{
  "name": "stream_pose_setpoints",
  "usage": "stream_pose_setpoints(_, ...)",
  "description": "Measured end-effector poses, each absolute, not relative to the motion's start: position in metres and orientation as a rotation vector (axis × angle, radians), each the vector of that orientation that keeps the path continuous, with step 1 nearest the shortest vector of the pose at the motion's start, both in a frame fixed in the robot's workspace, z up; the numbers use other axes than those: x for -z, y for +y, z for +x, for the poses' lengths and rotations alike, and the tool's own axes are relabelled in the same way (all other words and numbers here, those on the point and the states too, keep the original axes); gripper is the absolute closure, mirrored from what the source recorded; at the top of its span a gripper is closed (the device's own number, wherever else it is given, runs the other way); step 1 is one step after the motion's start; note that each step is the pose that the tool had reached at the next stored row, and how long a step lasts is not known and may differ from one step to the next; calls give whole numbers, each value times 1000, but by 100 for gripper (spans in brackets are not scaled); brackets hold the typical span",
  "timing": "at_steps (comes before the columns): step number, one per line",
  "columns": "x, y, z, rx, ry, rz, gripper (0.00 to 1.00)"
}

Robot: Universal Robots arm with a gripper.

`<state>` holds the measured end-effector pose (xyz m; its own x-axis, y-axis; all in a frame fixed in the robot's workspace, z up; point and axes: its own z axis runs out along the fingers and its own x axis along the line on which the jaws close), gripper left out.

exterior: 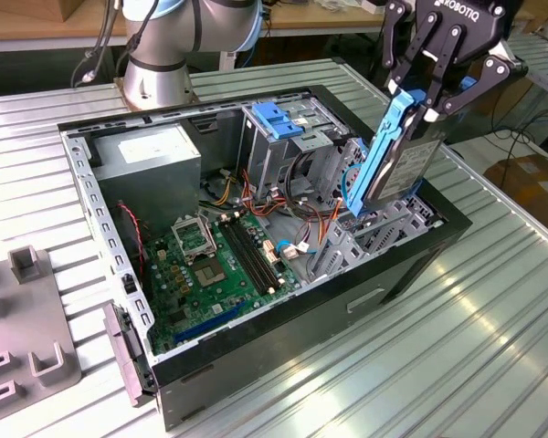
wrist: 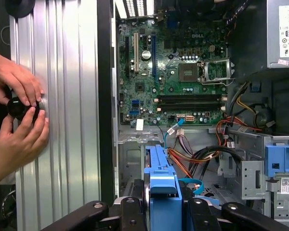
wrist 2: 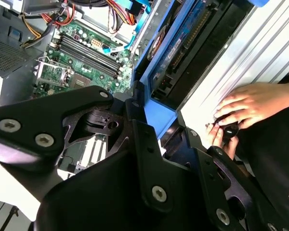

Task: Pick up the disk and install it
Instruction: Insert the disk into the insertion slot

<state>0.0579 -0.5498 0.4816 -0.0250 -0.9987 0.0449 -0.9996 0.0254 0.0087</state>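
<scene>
Exterior view — claw (exterior: 426,108) clamped on the disk (exterior: 395,173), tilted, over the open computer case (exterior: 256,365)

We see here a robotics laboratory or a technical workshop, not a home or an office. A grey and blue industrial robot arm (exterior: 164,41) stands at the back of a large bench (exterior: 475,338) made of ribbed aluminium profiles. On this bench lies a desktop computer case (exterior: 283,338), open on top, so the green motherboard (exterior: 210,269), the coloured wires and the metal cages are exposed. Near it lies a grey plastic fixture (exterior: 32,360). Behind we see a wooden bench (exterior: 36,26), and lower down a cardboard box (exterior: 530,178). In the first wrist view a person's hand (wrist: 17,139) holds a small black knob (wrist: 18,108) at the bench edge.
</scene>
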Motion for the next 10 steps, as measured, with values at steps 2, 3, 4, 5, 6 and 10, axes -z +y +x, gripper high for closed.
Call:
stream_pose_setpoints(2,-481,-550,58,-39,-2222,2166,63)
stream_pose_setpoints(3,-481,-550,58,-39,-2222,2166,63)
stream_pose_setpoints(4,-480,-550,59,-39,-2224,2163,63)
stream_pose_setpoints(5,-479,-549,59,-39,-2230,2157,63)
stream_pose_setpoints(6,-478,-549,60,-39,-2238,2149,63)
stream_pose_setpoints(10,-475,-546,60,-38,-2244,2142,63)
